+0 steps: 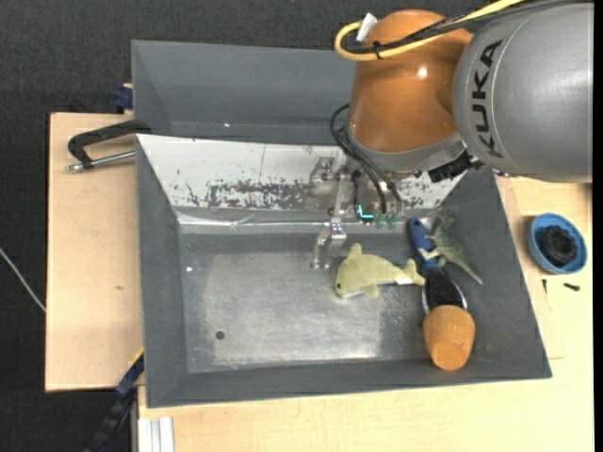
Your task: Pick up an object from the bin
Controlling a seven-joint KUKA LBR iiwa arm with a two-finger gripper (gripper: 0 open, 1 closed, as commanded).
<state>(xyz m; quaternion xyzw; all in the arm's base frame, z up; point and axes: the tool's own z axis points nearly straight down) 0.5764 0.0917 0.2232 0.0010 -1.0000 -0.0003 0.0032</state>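
The claw [326,254] hangs low over the floor of the bin [160,281], just left of a pale fish [372,276] that lies right of centre. How far the claw is open, or whether it has hold of anything, I can't tell from here. To do this well, I'd say it should shift right, straddle the fish across its narrow body and close gently, as the toy looks soft. Counting: one fish, one orange plug [448,337], one black lump [443,295], one blue piece [419,238] and one green toy [459,250], the last four crowded along the right wall.
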